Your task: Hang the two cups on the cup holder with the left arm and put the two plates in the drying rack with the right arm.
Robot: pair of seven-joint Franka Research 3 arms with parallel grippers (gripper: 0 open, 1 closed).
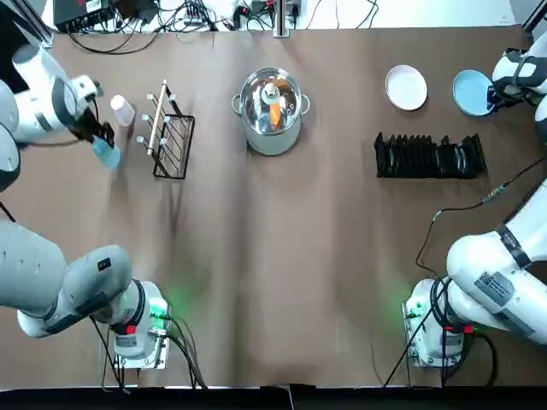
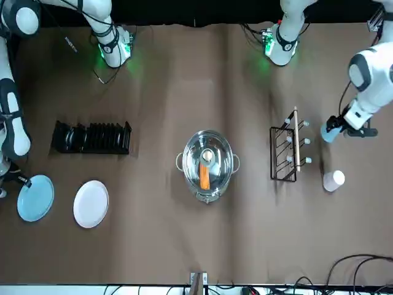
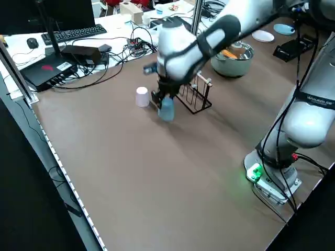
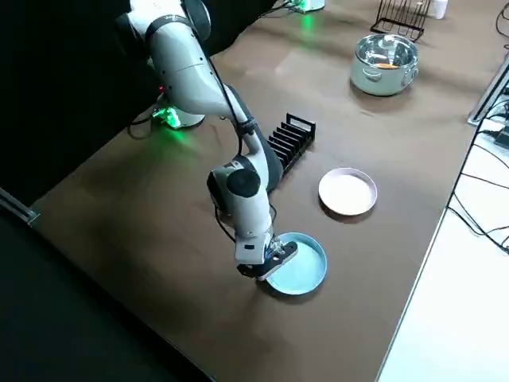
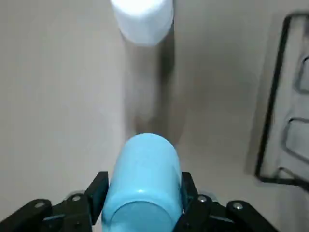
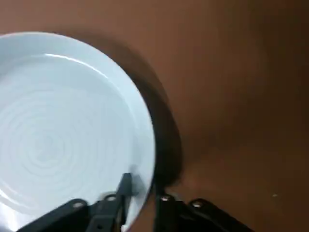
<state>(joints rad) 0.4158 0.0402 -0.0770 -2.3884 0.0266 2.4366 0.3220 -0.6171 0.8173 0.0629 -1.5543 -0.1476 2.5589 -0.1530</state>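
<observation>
The left gripper is clamping its jaws around the blue cup near the holder, likely for hanging; the right gripper's parted jaws are straddling the blue plate's rim, seemingly for an edge grip.

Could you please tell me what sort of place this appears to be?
It looks like a robotics lab or similar test workspace: two jointed robot arms, left and right, are based on one table, and beyond it sit a monitor, keyboard and tangled cables.
</observation>
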